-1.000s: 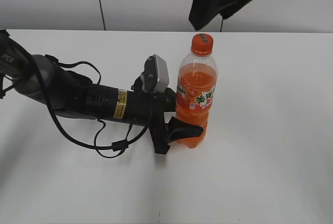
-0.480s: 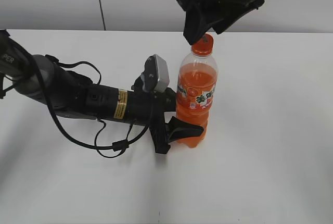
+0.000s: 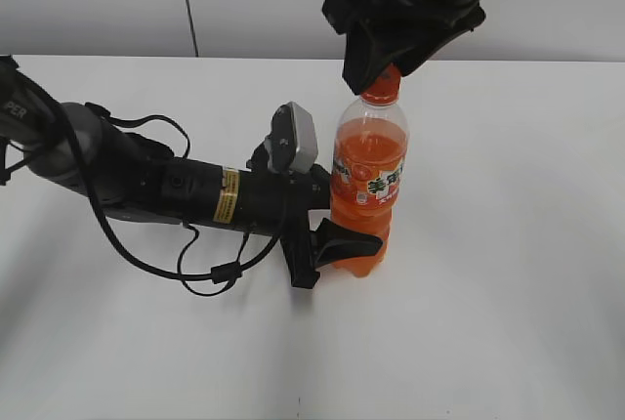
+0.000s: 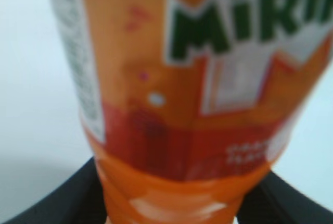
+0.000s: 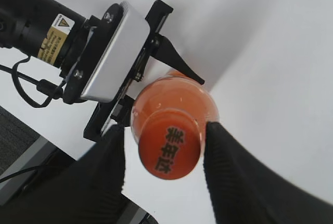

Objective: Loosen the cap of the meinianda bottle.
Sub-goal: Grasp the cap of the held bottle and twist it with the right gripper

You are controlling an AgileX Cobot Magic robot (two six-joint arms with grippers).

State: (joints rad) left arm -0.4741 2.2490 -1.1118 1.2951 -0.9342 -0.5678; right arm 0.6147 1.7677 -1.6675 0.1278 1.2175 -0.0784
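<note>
Meinianda bottle [image 3: 368, 186] of orange drink upright, left claw [image 3: 337, 244] clasping its base, right claw [image 5: 164, 164] spread around cap [image 5: 169, 151].

Open table [image 3: 508, 273] right of bottle [image 3: 367, 186]

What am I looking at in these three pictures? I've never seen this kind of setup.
It is a robot with two arms, each ending in a gripper. One picture is taken from outside, looking down at a white table; the other two come from cameras on the wrists. The only object on the table is the meinianda bottle, standing upright with orange drink inside. The left gripper lies low along the table and its jaws are closed around the bottle's lower body; its own camera sees the label up close. The right gripper comes from above: its jaws are open, one on each side of the orange cap, not yet squeezing it.
</note>
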